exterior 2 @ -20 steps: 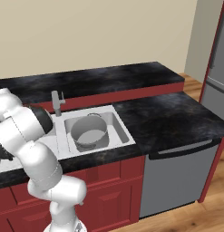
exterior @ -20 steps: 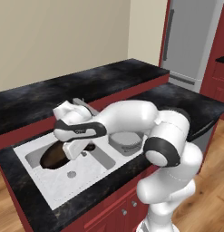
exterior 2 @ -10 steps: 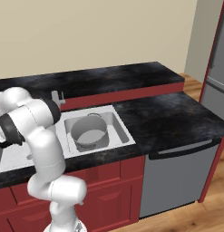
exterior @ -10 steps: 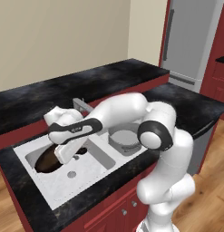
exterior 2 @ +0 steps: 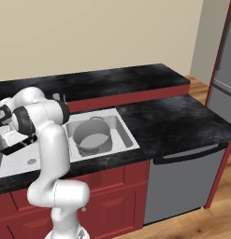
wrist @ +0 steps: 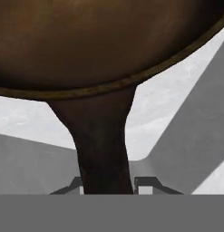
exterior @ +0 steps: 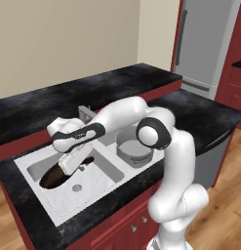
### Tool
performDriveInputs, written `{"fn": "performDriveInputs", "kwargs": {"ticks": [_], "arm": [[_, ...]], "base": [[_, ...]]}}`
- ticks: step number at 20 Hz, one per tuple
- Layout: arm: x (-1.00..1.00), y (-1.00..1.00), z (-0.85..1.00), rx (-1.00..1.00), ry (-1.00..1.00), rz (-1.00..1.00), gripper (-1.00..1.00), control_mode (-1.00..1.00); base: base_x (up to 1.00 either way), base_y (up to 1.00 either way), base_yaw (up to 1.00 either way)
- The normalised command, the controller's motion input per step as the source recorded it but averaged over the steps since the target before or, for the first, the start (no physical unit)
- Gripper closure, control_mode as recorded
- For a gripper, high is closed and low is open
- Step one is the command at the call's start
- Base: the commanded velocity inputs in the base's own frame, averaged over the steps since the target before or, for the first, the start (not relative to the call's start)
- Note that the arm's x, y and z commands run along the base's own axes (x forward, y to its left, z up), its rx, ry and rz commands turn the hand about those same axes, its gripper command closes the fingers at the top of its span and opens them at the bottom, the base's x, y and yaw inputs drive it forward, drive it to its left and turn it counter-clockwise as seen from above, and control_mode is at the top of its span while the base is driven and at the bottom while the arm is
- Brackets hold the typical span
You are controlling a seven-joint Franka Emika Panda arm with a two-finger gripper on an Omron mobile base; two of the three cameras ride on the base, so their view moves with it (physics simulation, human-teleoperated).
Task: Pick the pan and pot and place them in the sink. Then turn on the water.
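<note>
The jaws sit narrow, one on each side of the pan's handle (wrist: 104, 149), so the gripper (wrist: 109, 183) is clamped on that handle, or at least right up against it. The pan (exterior: 56, 175) is tilted inside the left basin, its dark brown round part low against the basin's left side, handle pointing up toward the hand. From the hand camera the pan's round body is right in front with white basin walls behind it.

The pot (exterior: 134, 149) stands upright in the right basin, grey and open-topped, well apart from the pan. The sink (exterior: 100, 188) is set into the black counter (exterior: 195, 114), and the grey faucet (exterior: 86, 114) stands at its back edge between the basins. The arm (exterior: 119, 117) reaches in front of the faucet, over the divider and down into the left basin.
</note>
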Motion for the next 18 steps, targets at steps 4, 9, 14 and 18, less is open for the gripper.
{"fn": "performDriveInputs", "kwargs": {"ticks": [4, 9, 14, 18], "arm": [[0.47, 0.00, -0.27, -0.06, 0.06, 0.00, 1.00, -1.00], [0.29, 0.08, -0.28, -0.05, 0.00, 0.00, 1.00, -1.00], [0.14, 0.20, -0.40, 0.00, -0.01, 0.00, 1.00, -1.00], [0.20, 0.08, -0.49, 0.04, -0.04, 0.00, 1.00, -1.00]], "base": [[0.00, 0.00, 0.00], [0.00, 0.00, 0.00], [0.00, 0.00, 0.00], [0.00, 0.00, 0.00]]}}
